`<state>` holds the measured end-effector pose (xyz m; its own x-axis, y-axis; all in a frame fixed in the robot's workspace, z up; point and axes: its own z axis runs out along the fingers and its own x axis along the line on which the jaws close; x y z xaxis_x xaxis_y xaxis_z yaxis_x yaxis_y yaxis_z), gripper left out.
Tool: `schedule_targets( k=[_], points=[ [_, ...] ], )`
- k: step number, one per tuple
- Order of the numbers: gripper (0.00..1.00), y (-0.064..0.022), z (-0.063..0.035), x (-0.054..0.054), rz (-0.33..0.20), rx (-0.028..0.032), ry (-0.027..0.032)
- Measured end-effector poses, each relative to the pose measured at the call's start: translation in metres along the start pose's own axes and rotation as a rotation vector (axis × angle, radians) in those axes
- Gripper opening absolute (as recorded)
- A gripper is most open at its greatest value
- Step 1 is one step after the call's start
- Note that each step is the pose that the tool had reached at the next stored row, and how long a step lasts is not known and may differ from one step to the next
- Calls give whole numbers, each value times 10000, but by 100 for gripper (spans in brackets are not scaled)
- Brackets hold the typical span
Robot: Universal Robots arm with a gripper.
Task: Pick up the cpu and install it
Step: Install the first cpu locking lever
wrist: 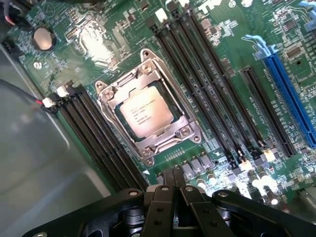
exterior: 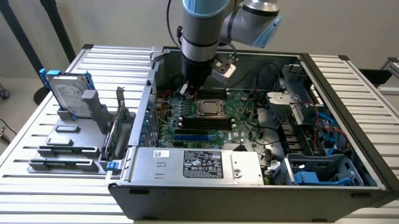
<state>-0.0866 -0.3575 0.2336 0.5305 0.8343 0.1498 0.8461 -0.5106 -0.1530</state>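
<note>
Sitting in the motherboard socket (wrist: 148, 114) inside the open computer case (exterior: 349, 184), the cpu (wrist: 146, 115) lies flat. Above it, the gripper (wrist: 173, 183) hangs with fingers clenched together, grasping nothing.

Shiny metal cpu (wrist: 146, 115), shiny socket frame (wrist: 183, 132)

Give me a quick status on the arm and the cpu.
End effector over the motherboard, holding nothing. Cpu seated in its socket. Nothing lying on top of it.
</note>
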Motion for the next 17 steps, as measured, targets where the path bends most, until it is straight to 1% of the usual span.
schedule_targets(
  k=[3,11,13,15,17],
  points=[
    [11,-14,5,22,-287,38,-56],
    [11,-24,6,37,-1304,164,-255],
    [11,-24,5,38,-1563,186,-304],
    [11,-24,5,38,-1816,183,-335],
    [11,-24,5,38,-2062,153,-355]
  ],
)
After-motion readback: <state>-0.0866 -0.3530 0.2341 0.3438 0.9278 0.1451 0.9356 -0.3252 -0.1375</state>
